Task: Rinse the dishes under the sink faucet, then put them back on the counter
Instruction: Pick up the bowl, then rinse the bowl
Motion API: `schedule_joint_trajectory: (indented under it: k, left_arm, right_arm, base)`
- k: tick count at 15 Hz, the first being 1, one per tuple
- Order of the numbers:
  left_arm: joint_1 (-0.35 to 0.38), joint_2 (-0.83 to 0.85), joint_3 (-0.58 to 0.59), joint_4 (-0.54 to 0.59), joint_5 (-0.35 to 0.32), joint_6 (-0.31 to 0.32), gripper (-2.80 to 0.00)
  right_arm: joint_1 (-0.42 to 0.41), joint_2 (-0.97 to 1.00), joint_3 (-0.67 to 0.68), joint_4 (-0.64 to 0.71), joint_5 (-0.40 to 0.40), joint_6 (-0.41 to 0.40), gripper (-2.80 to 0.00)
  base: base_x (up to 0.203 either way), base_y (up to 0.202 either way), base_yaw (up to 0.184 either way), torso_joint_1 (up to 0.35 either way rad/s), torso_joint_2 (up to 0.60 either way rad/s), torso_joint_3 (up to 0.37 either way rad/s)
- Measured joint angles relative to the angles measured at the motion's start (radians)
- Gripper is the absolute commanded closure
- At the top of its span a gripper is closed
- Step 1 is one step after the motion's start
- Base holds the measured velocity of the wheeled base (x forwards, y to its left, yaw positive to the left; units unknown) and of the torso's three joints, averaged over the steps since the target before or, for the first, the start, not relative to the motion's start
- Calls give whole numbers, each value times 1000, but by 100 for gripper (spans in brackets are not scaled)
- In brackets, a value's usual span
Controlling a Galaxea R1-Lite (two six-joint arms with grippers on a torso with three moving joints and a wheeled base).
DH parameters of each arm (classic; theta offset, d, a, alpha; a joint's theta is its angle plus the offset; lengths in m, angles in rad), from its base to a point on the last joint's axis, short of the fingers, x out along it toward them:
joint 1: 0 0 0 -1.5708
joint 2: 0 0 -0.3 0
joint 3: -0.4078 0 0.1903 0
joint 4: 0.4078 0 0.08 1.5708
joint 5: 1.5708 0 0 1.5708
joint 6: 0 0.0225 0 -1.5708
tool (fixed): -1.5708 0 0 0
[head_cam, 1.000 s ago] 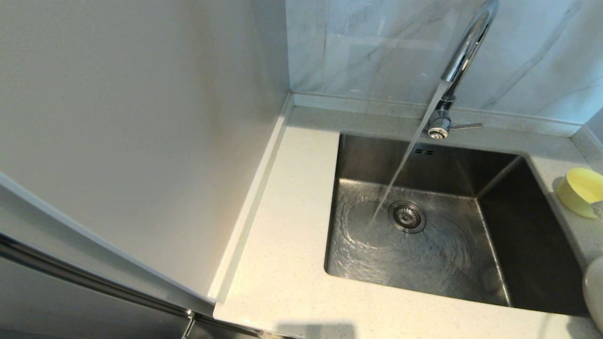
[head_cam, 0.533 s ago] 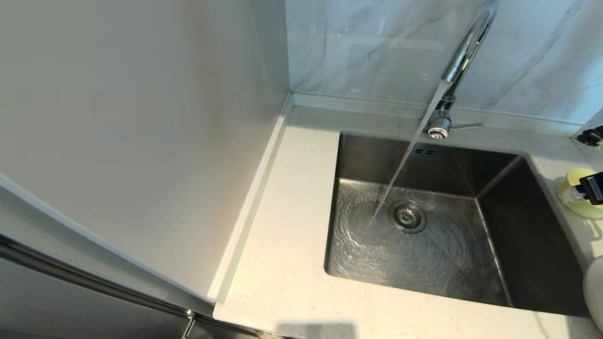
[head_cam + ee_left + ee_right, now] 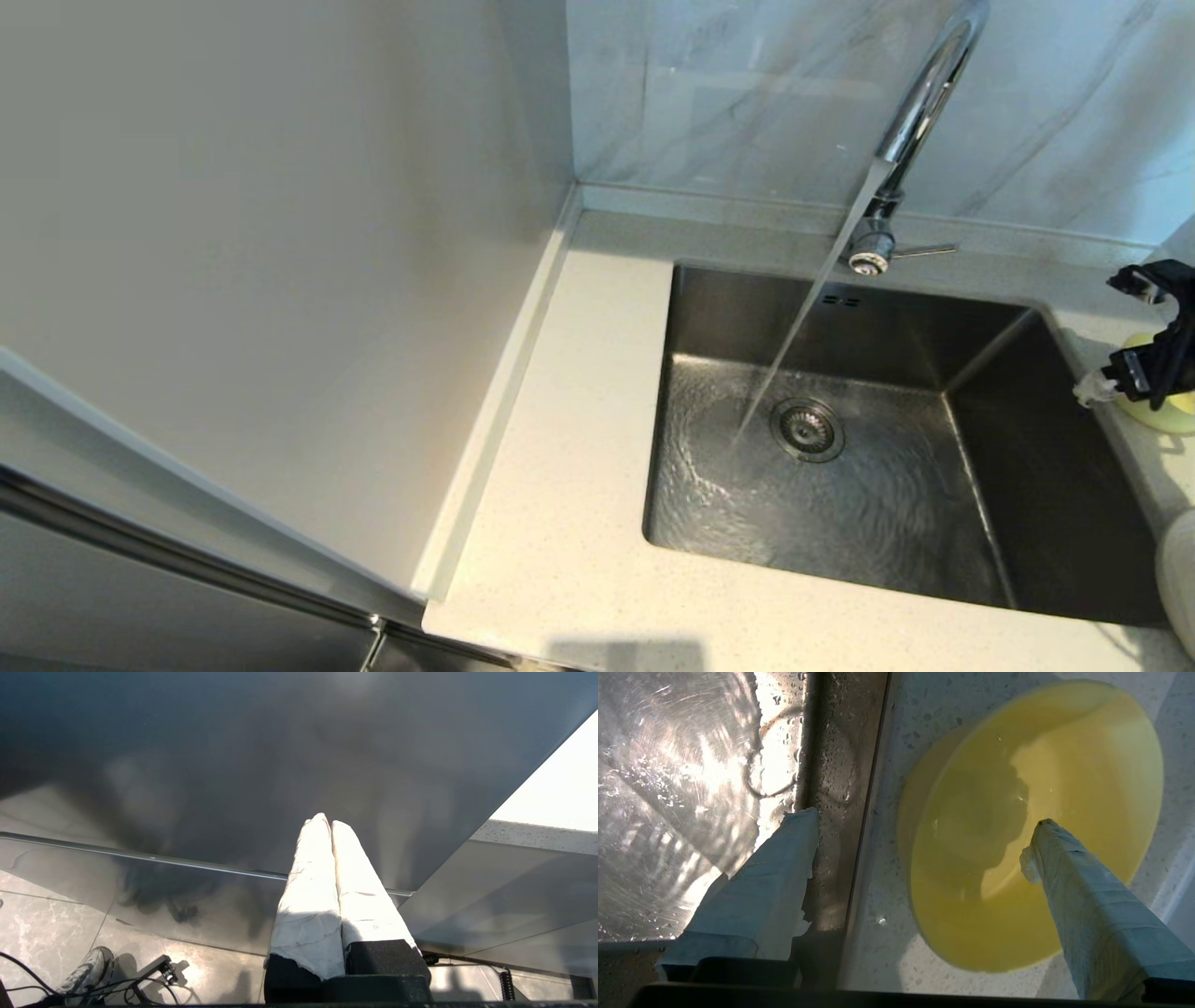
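- Head view a second before held no arm; by this moment the right end effector [image 3: 1120, 327] had come in over the right-hand strip of the off-white speckled stone counter [image 3: 560, 523], above the small pale-yellow bowl [image 3: 1167, 411] just beside the rim of the square brushed-steel sink [image 3: 1027, 485].
- Right wrist view showed its two padded fingers [image 3: 775, 868] spread wide, one over the wet sink edge and the other above the bowl's hollow [image 3: 1064, 765], gripping nothing.
- That arrival suggested the bowl was the piece about to be picked up for rinsing; the grasp itself was not yet made.
- Water ran from the tall chrome gooseneck faucet [image 3: 920, 103] into the basin, beside the round strainer drain [image 3: 807, 429].
- Left end effector [image 3: 329, 858] hung above counter height by a dark cabinet front, fingers pressed together and empty.
- Count: one bowl, one faucet, one sink, one drain; a cream-white rounded edge [image 3: 1178, 579], probably the plate, at the right border; no chopsticks visible.
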Motion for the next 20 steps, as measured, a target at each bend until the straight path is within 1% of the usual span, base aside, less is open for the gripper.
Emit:
schedule_joint_trajectory:
  k: [5, 8, 10, 12, 14, 15, 17, 18, 20]
  left_arm:
    - [0, 0, 0, 0, 0, 0, 0]
    - [0, 0, 0, 0, -1, 0, 0]
    - [0, 0, 0, 1, 0, 0, 0]
    - [0, 0, 0, 0, 0, 0, 0]
    - [0, 0, 0, 0, -1, 0, 0]
    - [0, 0, 0, 0, 0, -1, 0]
    - [0, 0, 0, 0, 0, 0, 0]
    - [0, 0, 0, 0, -1, 0, 0]
    - [0, 0, 0, 0, -1, 0, 0]
  right_arm:
    - [7, 8, 0, 0, 1, 2, 0]
    - [25, -58, 32, 2, 10, 8, 0]
    - [61, -136, 74, 10, 20, 11, 0]
    - [109, -205, 113, 49, 26, 16, 0]
    - [160, -265, 132, 74, 52, 67, 0]
    - [183, -297, 136, 99, 87, 96, 0]
    - [246, -377, 139, 219, 183, 166, 0]
    - [287, -418, 143, 284, 253, 234, 0]
    - [342, -471, 160, 335, 424, 377, 0]
  base:
    - [0, 0, 0, 0, 0, 0]
    - [0, 0, 0, 0, 0, 0]
    - [0, 0, 0, 0, 0, 0]
    - [0, 0, 0, 0, 0, 0]
    - [0, 0, 0, 0, 0, 0]
    - [0, 0, 0, 0, 0, 0]
    - [0, 0, 0, 0, 0, 0]
    - [0, 0, 0, 0, 0, 0]
    - [0, 0, 0, 0, 0, 0]
